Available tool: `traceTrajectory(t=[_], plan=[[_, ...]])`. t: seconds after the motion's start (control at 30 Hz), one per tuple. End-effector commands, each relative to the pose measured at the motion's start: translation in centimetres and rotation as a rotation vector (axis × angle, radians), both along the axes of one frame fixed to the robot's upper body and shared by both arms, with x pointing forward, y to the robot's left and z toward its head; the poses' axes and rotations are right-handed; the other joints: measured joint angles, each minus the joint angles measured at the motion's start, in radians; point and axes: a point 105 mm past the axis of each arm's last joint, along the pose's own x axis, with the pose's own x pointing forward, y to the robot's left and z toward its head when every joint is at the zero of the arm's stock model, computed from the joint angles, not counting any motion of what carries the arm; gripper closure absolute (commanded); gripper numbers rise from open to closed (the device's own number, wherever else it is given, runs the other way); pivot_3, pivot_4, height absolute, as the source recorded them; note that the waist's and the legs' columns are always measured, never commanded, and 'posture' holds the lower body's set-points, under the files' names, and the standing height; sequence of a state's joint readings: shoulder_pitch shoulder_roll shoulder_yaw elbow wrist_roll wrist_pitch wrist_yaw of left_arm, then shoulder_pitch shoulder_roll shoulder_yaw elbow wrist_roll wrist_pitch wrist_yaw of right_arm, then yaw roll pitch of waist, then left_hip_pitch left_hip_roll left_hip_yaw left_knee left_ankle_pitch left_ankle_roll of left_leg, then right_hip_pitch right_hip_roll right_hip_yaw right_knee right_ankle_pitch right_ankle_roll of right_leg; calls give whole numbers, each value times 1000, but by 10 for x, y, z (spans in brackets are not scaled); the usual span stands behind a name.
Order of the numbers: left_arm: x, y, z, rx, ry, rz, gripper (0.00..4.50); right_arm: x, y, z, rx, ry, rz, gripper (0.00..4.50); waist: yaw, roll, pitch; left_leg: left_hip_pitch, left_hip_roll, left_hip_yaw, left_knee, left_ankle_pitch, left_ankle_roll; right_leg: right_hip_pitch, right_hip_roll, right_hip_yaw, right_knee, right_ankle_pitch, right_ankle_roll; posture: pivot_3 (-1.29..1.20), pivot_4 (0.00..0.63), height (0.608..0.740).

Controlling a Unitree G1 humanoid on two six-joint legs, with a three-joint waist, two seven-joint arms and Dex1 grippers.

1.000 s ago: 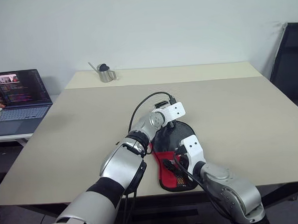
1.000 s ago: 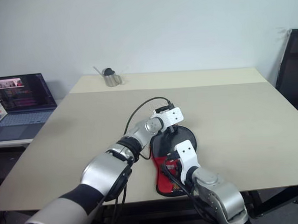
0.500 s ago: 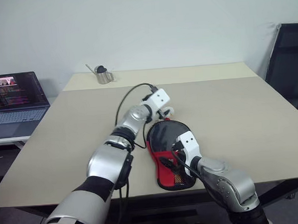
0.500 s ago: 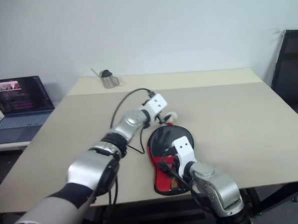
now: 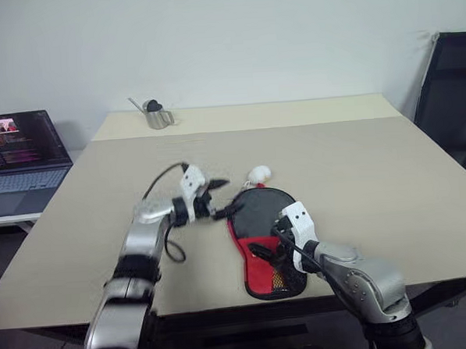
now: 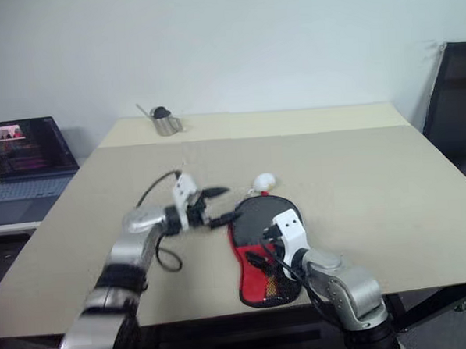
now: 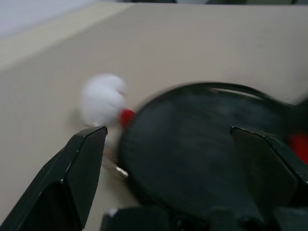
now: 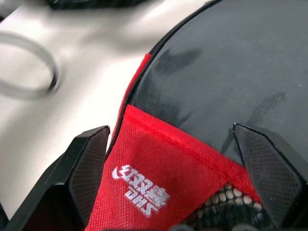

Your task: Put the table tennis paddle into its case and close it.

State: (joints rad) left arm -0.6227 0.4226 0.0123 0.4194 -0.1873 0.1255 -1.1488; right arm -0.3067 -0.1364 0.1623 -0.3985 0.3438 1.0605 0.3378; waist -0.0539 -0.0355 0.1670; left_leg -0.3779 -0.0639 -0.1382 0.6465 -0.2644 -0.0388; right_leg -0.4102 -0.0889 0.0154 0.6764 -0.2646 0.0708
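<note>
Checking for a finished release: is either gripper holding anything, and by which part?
Nothing held. Left gripper and right gripper are both open over the case.

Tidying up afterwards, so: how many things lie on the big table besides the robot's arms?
2. The case lies at the near edge, its white fluffy ball beside its far end. A metal jug stands at the far left. Arms may hide more.
</note>
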Motion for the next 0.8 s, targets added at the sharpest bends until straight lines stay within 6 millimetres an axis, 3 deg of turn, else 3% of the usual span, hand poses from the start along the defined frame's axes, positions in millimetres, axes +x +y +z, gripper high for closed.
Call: traceTrajectory(t=[0.03,0.43,0.63,0.8], plan=[[-17,-15,29,-3,-73,-68,37,-3,-6,15,47,-35,31,0,12,0,0,-1,0,0,0,0,0,-1,0,-1,-1,1,-1,0,150,740],[-7,-50,3,66,-84,-42,37,-4,-46,76,67,-185,135,0,23,3,2,2,1,1,-1,0,0,4,1,-1,-5,2,-2,0,150,740],[-7,-66,-17,84,-58,-61,37,23,-68,93,15,-236,93,0,22,3,3,1,1,3,-1,0,0,4,1,-1,-8,2,-2,0,150,740],[-11,-69,-22,74,-44,-62,37,60,-60,102,15,-269,77,0,19,4,3,-1,2,3,-1,0,0,4,2,-2,-11,3,-2,0,150,740]])
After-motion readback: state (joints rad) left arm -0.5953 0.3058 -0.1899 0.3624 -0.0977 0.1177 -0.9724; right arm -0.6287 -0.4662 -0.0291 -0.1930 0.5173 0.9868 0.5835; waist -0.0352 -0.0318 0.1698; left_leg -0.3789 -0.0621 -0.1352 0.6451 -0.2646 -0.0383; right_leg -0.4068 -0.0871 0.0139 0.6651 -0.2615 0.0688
